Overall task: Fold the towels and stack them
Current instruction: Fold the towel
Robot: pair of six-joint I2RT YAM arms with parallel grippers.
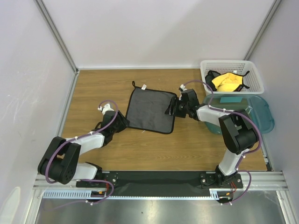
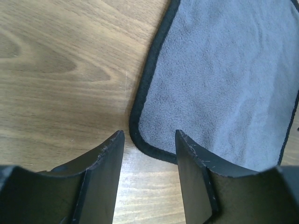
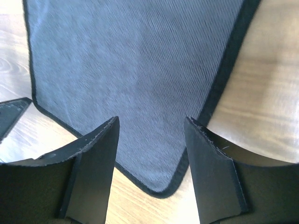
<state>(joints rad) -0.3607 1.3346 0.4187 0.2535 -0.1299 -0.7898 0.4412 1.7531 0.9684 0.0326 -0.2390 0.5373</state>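
Facing towel corners, left gripper and right gripper gape, apparently clear.

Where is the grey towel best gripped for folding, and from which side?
Probably at a corner on each side. The grey towel lies flat, its hemmed corners rounded. The left hand is open just before a left corner, the right hand open over a right corner; come in low from outside the edges.

Matt grey cloth towel, wood-grain table, white plastic basket, scuffed matt hand fingers
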